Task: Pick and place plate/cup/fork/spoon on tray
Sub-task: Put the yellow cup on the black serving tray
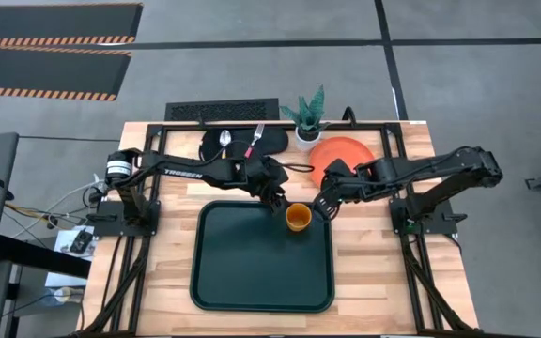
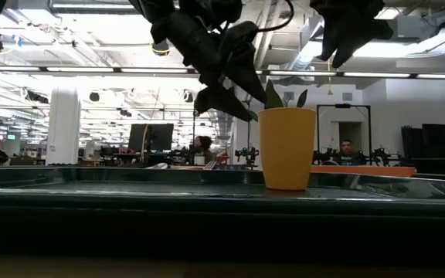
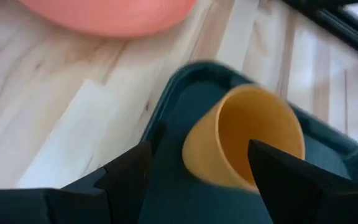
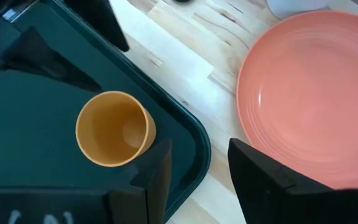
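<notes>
The orange-yellow cup (image 1: 298, 218) stands upright on its base in the far right corner of the dark green tray (image 1: 252, 272). My left gripper (image 1: 278, 199) is open just left of the cup and above its rim, as the low view shows (image 2: 222, 93); in its wrist view the cup (image 3: 241, 137) shows between its fingertips. My right gripper (image 1: 325, 203) is open and empty, just right of the cup over the tray's rim (image 4: 197, 149). The orange plate (image 1: 341, 155) lies flat on the table behind it. The spoon (image 1: 224, 139) and fork (image 1: 256, 139) lie on the black mitt.
A white pot with a green plant (image 1: 308, 120) stands at the far edge next to the plate. The black oven mitt (image 1: 238, 145) lies at the far side, left of the plant. The tray's near and left parts are bare.
</notes>
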Motion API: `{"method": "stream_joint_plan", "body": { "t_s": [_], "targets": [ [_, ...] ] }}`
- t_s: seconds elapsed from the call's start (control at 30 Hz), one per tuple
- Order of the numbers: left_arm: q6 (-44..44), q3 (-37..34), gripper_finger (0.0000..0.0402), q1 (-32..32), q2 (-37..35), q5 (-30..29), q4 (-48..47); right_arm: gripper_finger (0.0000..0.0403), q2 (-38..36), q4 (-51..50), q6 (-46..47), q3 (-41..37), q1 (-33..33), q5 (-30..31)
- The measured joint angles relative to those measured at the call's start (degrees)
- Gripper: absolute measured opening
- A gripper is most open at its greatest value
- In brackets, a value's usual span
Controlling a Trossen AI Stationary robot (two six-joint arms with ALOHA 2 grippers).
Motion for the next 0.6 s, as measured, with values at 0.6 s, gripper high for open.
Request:
{"method": "stream_joint_plan", "body": {
  "t_s": [0.6],
  "targets": [
    [-0.9,0.7,0.0216,-0.3,4.7,-0.3,-1.7,0.0182,0.0,-0.7,0.3,0.0,0.0,-0.2]
  ]
}}
